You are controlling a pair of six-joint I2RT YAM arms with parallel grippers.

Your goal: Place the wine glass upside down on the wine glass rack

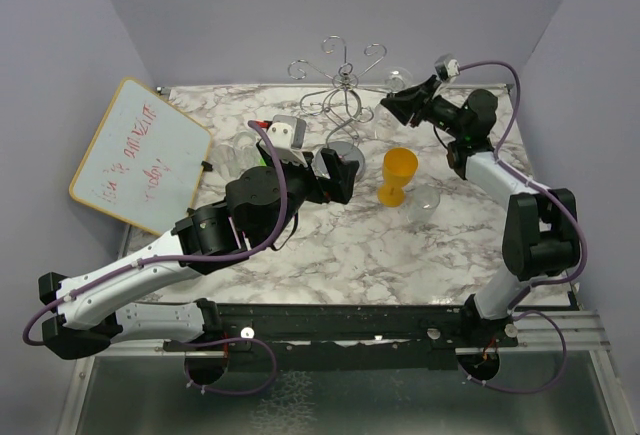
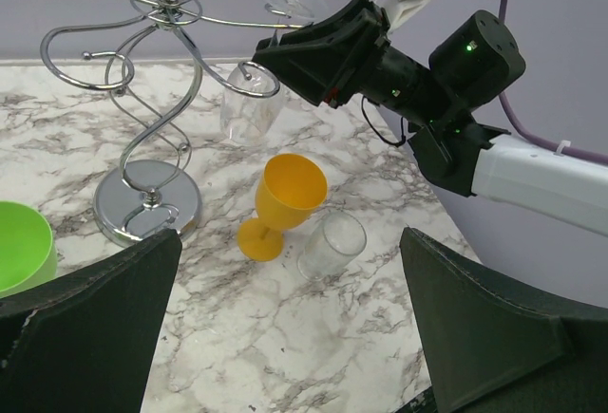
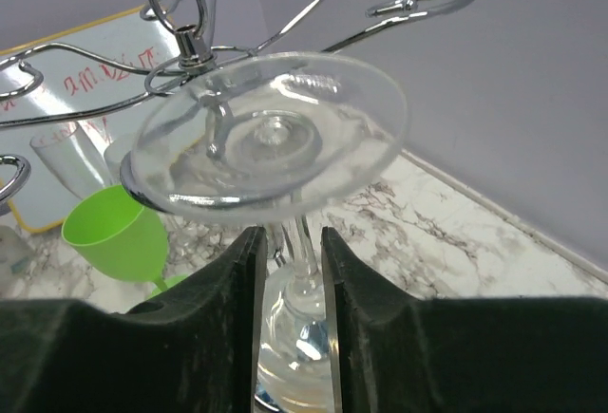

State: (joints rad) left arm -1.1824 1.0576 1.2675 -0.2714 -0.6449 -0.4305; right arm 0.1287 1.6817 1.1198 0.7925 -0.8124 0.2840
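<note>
The wine glass (image 3: 275,133) is clear and hangs upside down, foot up and bowl down, between my right gripper's fingers. My right gripper (image 3: 291,252) is opening around it at the stem, just above the bowl. The foot lies against a right-hand arm of the silver wine glass rack (image 3: 195,47). In the top view the right gripper (image 1: 392,105) is beside the rack (image 1: 340,85), and the glass (image 1: 397,80) shows faintly. In the left wrist view the glass's bowl (image 2: 249,100) hangs under the right gripper (image 2: 285,57), to the right of the rack (image 2: 147,206). My left gripper (image 2: 290,337) is open and empty in front of the rack (image 1: 340,175).
A yellow goblet (image 1: 398,173) stands right of the rack's base, with a clear tumbler (image 1: 425,198) upright beside it. A green cup (image 2: 19,247) and clear glasses (image 1: 240,155) are left of the rack. A whiteboard (image 1: 140,155) leans at far left.
</note>
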